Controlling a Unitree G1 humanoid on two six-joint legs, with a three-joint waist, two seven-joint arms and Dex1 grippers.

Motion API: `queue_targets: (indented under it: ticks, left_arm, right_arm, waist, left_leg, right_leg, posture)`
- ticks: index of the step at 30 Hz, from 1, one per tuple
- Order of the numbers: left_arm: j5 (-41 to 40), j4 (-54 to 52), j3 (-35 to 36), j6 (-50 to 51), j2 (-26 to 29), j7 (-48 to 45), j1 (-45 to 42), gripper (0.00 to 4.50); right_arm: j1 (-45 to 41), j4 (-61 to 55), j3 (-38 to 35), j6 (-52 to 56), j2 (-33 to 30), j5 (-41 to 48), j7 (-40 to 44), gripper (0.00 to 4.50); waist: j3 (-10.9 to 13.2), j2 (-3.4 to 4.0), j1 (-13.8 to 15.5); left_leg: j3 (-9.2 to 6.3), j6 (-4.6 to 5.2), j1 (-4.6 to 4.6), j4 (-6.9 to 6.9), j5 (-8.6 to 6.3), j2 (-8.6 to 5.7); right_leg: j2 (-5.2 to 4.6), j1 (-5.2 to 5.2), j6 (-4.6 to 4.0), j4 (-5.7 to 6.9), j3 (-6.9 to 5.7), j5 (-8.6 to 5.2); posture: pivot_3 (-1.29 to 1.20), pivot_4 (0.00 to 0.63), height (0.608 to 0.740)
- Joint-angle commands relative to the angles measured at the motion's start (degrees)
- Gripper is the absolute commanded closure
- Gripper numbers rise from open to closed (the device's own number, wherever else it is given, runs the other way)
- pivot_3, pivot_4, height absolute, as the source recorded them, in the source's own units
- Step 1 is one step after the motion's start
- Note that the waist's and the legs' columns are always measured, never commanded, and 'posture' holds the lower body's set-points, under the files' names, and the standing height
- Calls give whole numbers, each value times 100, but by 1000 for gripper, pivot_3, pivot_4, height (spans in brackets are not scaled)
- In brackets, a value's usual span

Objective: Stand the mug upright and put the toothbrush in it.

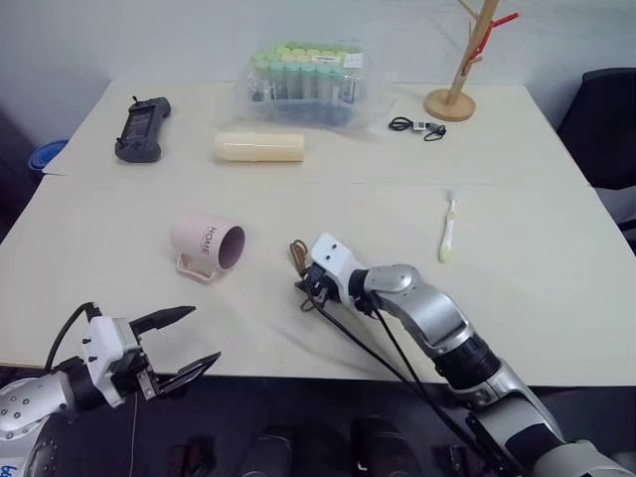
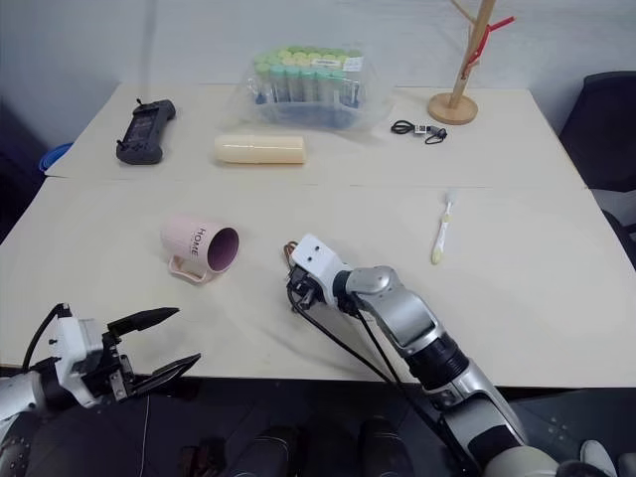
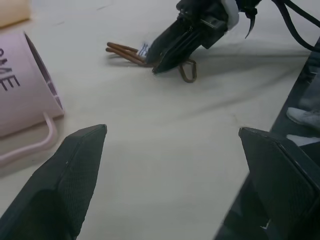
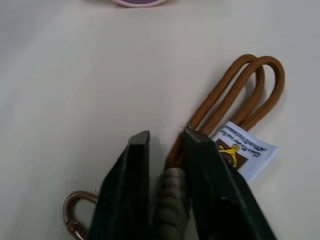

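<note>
Judging the mug (image 1: 208, 246) rigid, slick, breakable, I'd grip its rim at 3 o'clock w/ spread left gripper (image 1: 182, 344); right gripper (image 4: 166, 143) pinches keychain (image 4: 240, 92).

Mug (image 1: 207, 246) was on its side, mouth facing right, with the toothbrush (image 1: 449, 229) lying well off to the right. Right gripper (image 1: 308, 288) sat on a brown keychain strap (image 1: 296, 254) (not the brush), and left gripper (image 1: 184, 343) hung wide open near the table (image 1: 537, 318) edge.

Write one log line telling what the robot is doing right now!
mug: on its side, untouched | toothbrush: flat on table | right gripper: shut on brown keychain | left gripper: open, empty
</note>
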Motion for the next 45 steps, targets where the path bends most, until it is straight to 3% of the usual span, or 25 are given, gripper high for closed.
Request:
queue_targets:
  ticks: [1, 6, 11, 24, 31, 37, 40, 45]
  left_arm:
    - [79, 4, -106, -112, -31, 34, -170, 0]
    - [165, 207, -311, -138, -40, 0, -477, 0]
    - [188, 376, -505, -178, -48, -85, -694, 0]
    - [274, 744, -918, -306, -97, -254, -1206, 0]
    - [216, 610, -1263, -222, -291, -242, -1474, 0]
    - [190, 530, -1531, -117, -572, -119, -1748, 0]
    - [248, 626, -1776, -124, -762, -113, -1906, 0]
    - [305, 843, -1826, -188, -760, -215, -2040, 0]
  right_arm:
    - [162, -242, -252, 114, -181, 201, 280, 4456]
    - [509, -627, -738, -166, -307, 651, 668, 4455]
    - [716, -974, -1273, -162, -341, 857, 527, 4455]
    - [993, -1222, -1520, 32, -799, 844, 469, 4455]
    - [1320, -1713, -3036, -808, -1173, 2050, 1311, 4455]
    - [1682, -941, -4311, -1211, -2111, 2001, 1305, 4455]
    - [2159, 533, -5206, -2236, -2860, 1421, 1220, 4455]
    - [2784, 2021, -5208, -3332, -3071, 1002, 1434, 4455]
  waist:
    - [0, 0, 0]
    - [0, 0, -2]
    - [0, 0, -16]
    - [1, -1, -2]
    - [2, -1, 21]
    - [3, -3, 88]
    - [3, -3, 142]
    - [3, -4, 119]
  left_leg:
    - [0, 0, -1, 0, 0, 0]
    - [0, 0, -5, -3, 0, 1]
    - [13, 0, -12, -4, 0, 3]
    - [20, -1, -14, -4, 1, 4]
    - [19, 1, -21, -3, 1, 3]
    - [21, 6, -20, 3, 2, -2]
    - [28, 8, -19, 2, 2, -2]
    - [38, 11, -14, 2, 6, 3]
  right_leg:
    - [0, -1, 0, 0, 0, 0]
    - [0, -7, 0, 1, 0, 0]
    - [2, -26, 0, 12, 9, 0]
    - [2, -32, 0, 14, 12, 0]
    - [1, -31, 2, 7, 10, 1]
    - [-2, -25, 5, 7, 10, 3]
    - [-1, -26, 6, 8, 12, 3]
    - [4, -23, 6, 10, 13, 3]
  posture:
    - [0, 150, 740]
    - [0, 150, 740]
    - [0, 150, 740]
    - [0, 150, 740]
    - [0, 150, 740]
    - [0, 150, 740]
    - [0, 150, 740]
    - [0, 150, 740]
